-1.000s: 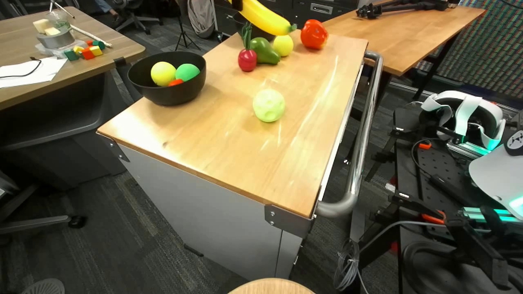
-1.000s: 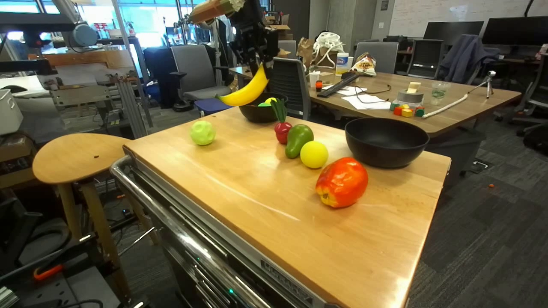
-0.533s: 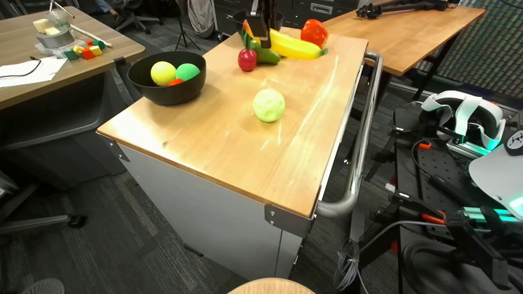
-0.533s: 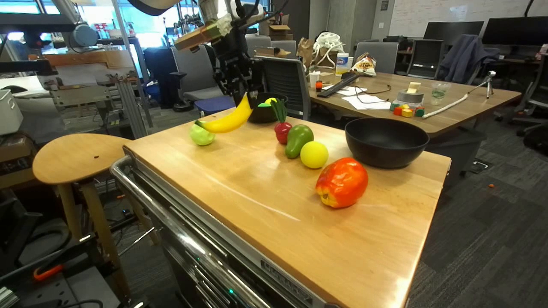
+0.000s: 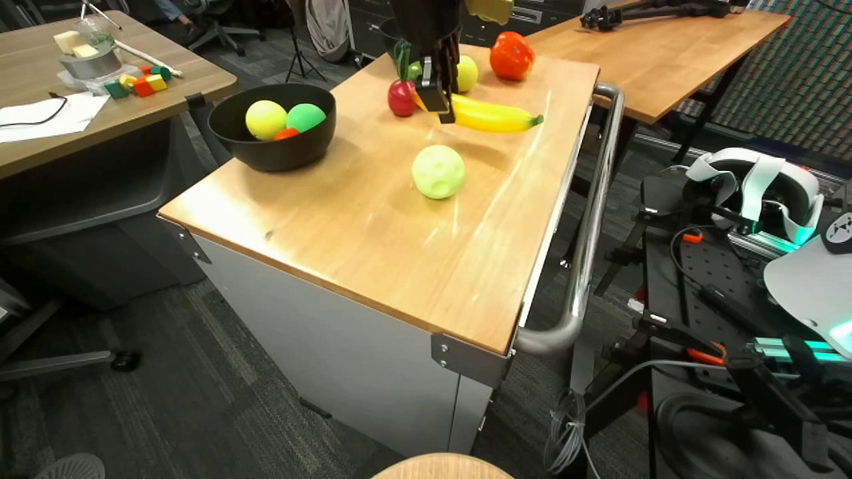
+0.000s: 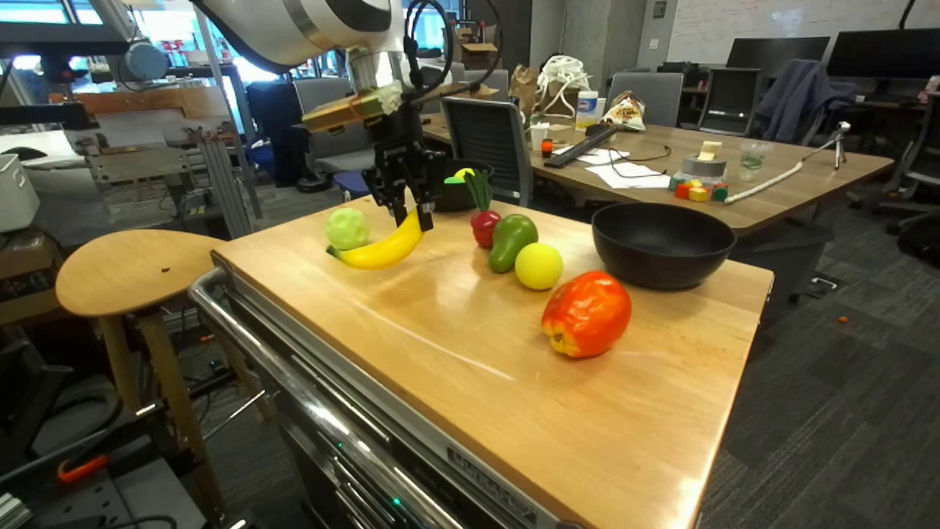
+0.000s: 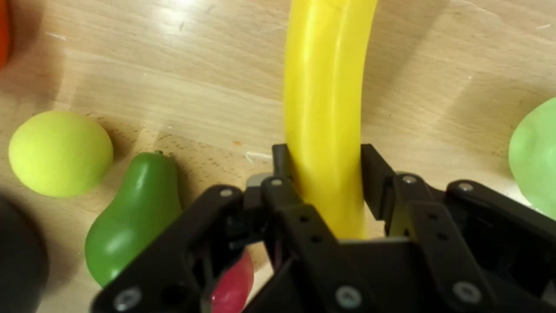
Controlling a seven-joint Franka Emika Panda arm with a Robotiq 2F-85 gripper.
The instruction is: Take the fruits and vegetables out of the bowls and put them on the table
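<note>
Wooden table [image 6: 470, 323], metal handle [image 5: 590, 233], claw [image 7: 325, 163] gripping banana [image 7: 325, 87], 2 black bowls [image 6: 664, 266], grey carpet [image 5: 246, 372]

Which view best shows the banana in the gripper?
The wrist view: it looks down on the banana, the gripper clamping both sides, though the frame's top edge cuts the banana off. Both exterior views include its free tip but show the grip from an angle; in an exterior view, a finger hides part of the banana.
</note>
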